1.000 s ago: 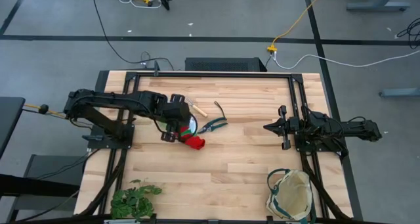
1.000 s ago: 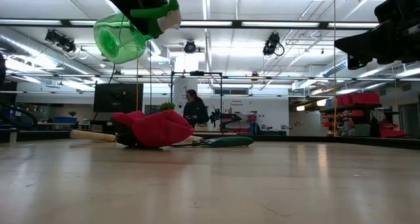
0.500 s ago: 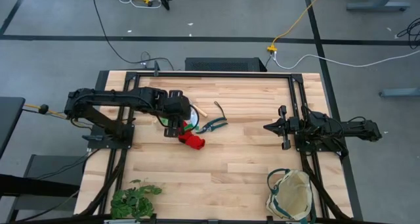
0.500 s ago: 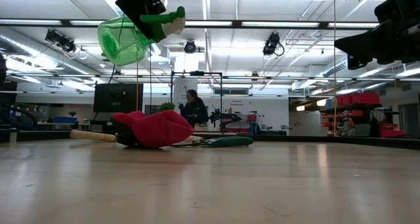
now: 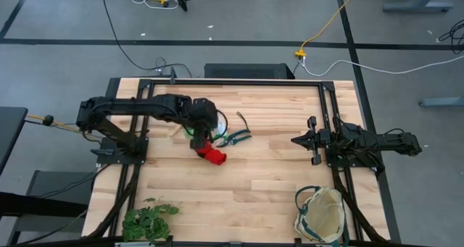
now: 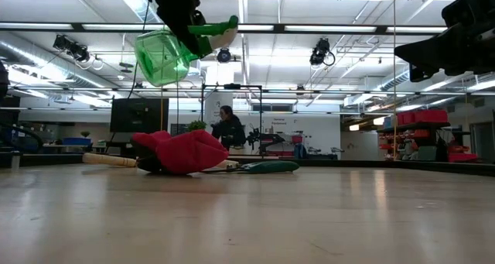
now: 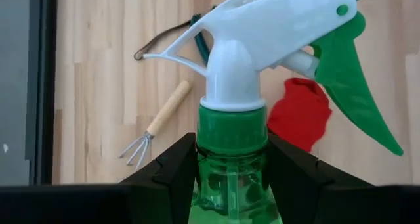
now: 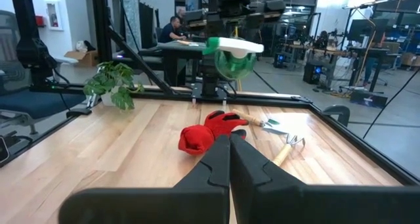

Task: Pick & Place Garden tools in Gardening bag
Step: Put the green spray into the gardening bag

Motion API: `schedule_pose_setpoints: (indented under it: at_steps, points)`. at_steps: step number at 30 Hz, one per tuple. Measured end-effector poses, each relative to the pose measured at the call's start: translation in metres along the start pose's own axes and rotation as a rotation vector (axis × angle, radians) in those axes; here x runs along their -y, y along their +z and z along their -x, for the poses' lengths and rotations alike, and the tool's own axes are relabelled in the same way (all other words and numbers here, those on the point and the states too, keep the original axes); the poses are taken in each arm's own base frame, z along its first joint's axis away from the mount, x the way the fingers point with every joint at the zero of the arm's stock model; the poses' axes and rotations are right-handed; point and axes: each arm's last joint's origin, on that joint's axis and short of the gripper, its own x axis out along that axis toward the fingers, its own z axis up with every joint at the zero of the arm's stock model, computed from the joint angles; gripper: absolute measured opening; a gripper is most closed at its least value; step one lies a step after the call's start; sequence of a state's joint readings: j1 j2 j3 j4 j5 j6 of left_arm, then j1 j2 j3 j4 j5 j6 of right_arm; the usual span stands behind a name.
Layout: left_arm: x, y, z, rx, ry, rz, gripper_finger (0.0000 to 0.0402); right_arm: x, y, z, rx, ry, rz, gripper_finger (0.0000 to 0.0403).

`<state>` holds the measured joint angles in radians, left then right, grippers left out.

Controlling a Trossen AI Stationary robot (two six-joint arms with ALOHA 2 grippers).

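The green spray bottle [image 6: 162,55] with its white head and green trigger [image 7: 275,27] hangs high above the table, and my left gripper [image 7: 230,152] is shut on it, left of the table's middle [image 5: 205,131]. Below it lie the red glove [image 5: 212,154], the dark pruning shears [image 5: 235,137] and the wooden-handled hand rake [image 7: 157,122]. The cream gardening bag [image 5: 319,214] stands at the near right corner. My right gripper [image 5: 301,140] waits shut at the right side. My left gripper pinches the bottle's neck [image 7: 230,178], just under the green collar, between its two fingers [image 7: 174,165], one on each side. The fingers slant down from the table's left. The bottle is lifted clear and tilted, its trigger pointing away from the gripper.
A leafy green plant bunch [image 5: 148,219] lies at the near left corner. Dark frame rails [image 5: 239,82] run along the table's far and side edges. Bare wood [image 5: 254,182] stretches between the glove and the bag.
My left gripper has carried the spray bottle toward the table's right, over the glove and shears, rolling as it went. The bottle has stayed clear of the table and has tipped further over. The glove, shears and rake have not moved.
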<state>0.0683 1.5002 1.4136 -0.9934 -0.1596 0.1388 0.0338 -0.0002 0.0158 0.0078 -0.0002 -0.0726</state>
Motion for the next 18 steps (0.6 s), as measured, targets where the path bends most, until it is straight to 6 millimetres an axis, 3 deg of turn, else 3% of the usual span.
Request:
schedule_pose_setpoints:
  at_steps: [10, 18]
  points:
    - [-0.031, -0.005, -0.004, -0.006, 0.050, 0.083, 0.0167, 0.000, 0.000, 0.000, 0.000, 0.000, 0.000, 0.0002]
    - [-0.043, -0.009, -0.005, -0.023, 0.069, 0.104, 0.0167, 0.000, 0.000, 0.000, 0.000, 0.000, 0.000, 0.0002]
